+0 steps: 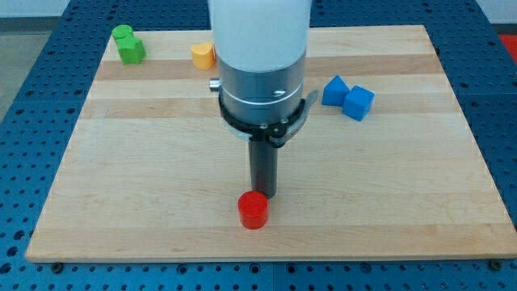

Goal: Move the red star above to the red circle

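Note:
A red circle block (253, 210) lies near the view's bottom centre of the wooden board (121, 162). My tip (265, 195) ends just above and right of it, touching or almost touching its upper right edge. No red star shows; the arm's white and grey body (260, 56) hides the board behind it, so a block may lie there unseen.
A green block (128, 44) sits at the view's top left. A yellow block (203, 55) lies next to the arm's body, partly hidden. A blue triangle block and a blue cube lie side by side at the view's right.

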Motion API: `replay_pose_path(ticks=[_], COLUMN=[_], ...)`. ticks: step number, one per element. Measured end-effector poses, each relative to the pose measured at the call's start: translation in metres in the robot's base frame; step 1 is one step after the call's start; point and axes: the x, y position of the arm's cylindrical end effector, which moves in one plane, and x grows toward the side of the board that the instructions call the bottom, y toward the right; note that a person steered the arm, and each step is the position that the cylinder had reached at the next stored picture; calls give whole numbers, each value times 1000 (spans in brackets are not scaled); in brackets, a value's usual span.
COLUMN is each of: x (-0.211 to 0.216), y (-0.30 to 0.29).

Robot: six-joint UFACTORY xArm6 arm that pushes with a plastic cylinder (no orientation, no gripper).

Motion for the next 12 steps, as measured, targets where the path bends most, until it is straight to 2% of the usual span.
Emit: replay_pose_path(ticks=[2,6,7,8,9,10,12], x=[4,-232,-287,-335,-351,-345,-305], y=[3,46,45,13,-43,-66,-66])
